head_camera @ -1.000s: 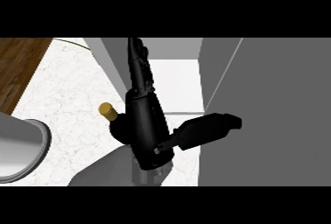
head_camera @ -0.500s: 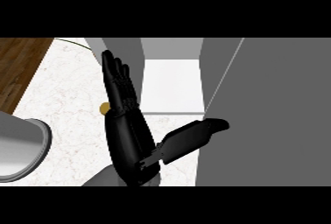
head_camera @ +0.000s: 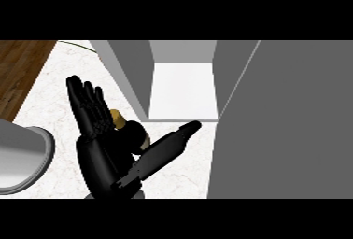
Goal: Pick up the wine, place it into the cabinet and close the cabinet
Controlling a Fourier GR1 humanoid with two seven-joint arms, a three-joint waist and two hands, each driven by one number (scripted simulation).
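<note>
Cabinet [head_camera: 180, 93] open, wine [head_camera: 127, 128] outside, behind left hand [head_camera: 103, 140]

We see our left hand [head_camera: 93, 116] flat-fingered beside the wine [head_camera: 131, 133], before the open cabinet [head_camera: 183, 91] on the counter [head_camera: 62, 88].
</note>
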